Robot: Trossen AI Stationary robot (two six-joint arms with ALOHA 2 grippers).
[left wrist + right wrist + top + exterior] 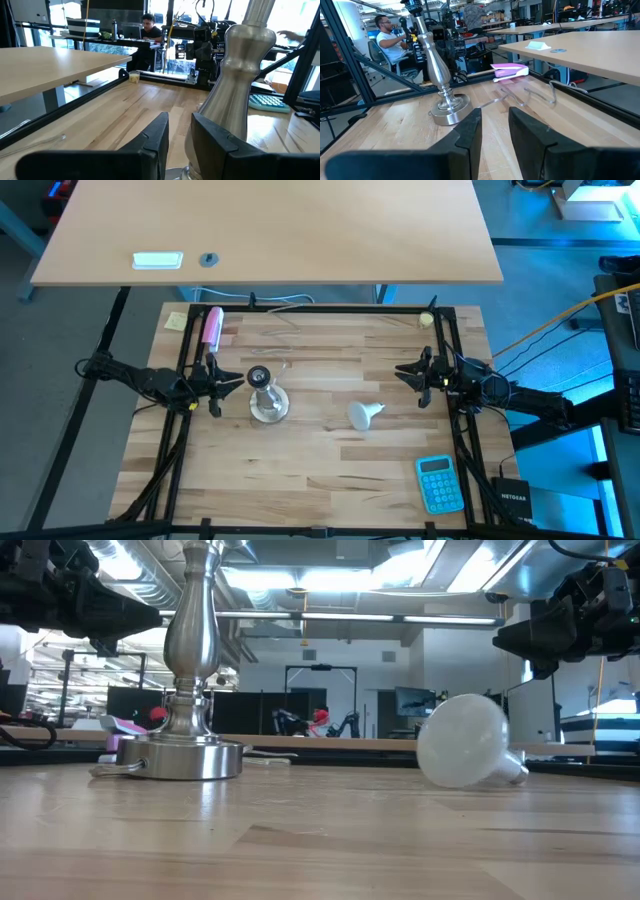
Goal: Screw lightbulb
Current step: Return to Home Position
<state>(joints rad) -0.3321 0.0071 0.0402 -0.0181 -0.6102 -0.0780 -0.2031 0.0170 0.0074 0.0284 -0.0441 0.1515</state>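
The lightbulb [365, 415] lies ahead of the right gripper [403, 374]; the lamp [268, 402] stands just before the left gripper [228, 384]. Both grippers are slightly open and empty.

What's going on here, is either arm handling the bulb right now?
Nothing is being handled. The small white frosted lightbulb lies on its side on the wooden table, apart from the shiny metal lamp stand, which stands upright with no bulb in it. The left gripper hovers beside the stand near the table's left edge and the right gripper near the right edge, both with fingers slightly apart and empty.
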